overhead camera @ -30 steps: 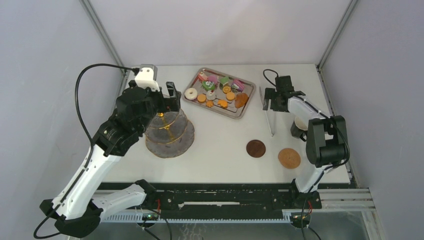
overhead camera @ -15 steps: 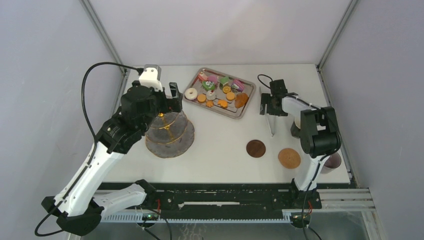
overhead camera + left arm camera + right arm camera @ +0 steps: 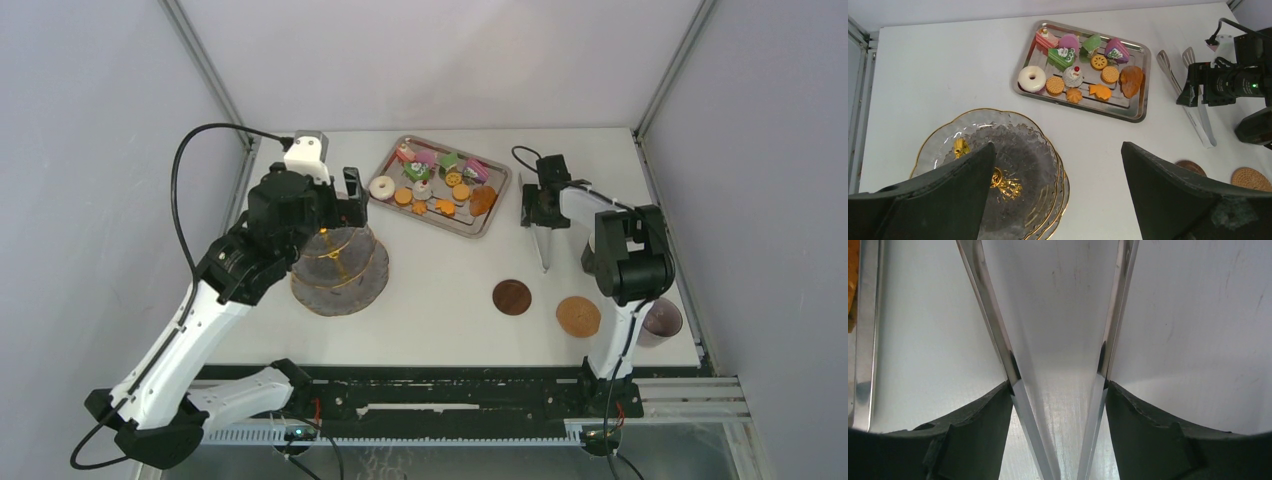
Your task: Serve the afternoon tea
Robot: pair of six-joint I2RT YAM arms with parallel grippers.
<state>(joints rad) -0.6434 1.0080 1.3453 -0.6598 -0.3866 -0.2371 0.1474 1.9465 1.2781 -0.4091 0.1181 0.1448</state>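
Sweets, stand and tongs at an early stage of serving the tea. The steel tray [image 3: 1146,80] at the far middle of the tabletop [image 3: 440,290] is the reference for all positions.

On the tray lie the small colourful cakes [image 3: 1063,52], the orange round cookies [image 3: 1054,85] and the white ring donut [image 3: 1031,78]; as far as I can see, none of them has left it. The three-tier glass stand [image 3: 1013,165] is to the near left of the tray, close to its corner but apart from it, and the tiers I can see carry nothing. My left claw [image 3: 346,192] hangs above the stand, between it and the tray's left end, fingers spread as wide as they go and holding nothing.

The long metal tongs [image 3: 542,245] lie on the tabletop just right of the tray, their tips pointing to the far side. My right claw [image 3: 1058,390] straddles them around the middle, with one pad against the outer face of each arm. The arms are not yet squeezed together and the tongs look flat on the surface, so I judge this a first contact, not a lift.

Two brown round coasters [image 3: 512,297], both bare, sit to the near right of the tray, well apart from it. One cup [image 3: 660,322] stands further right and nearer again, off the coasters.

Done: nothing served. Left: lifting the tongs, carrying each sweet to the tiers, and setting cups on coasters.
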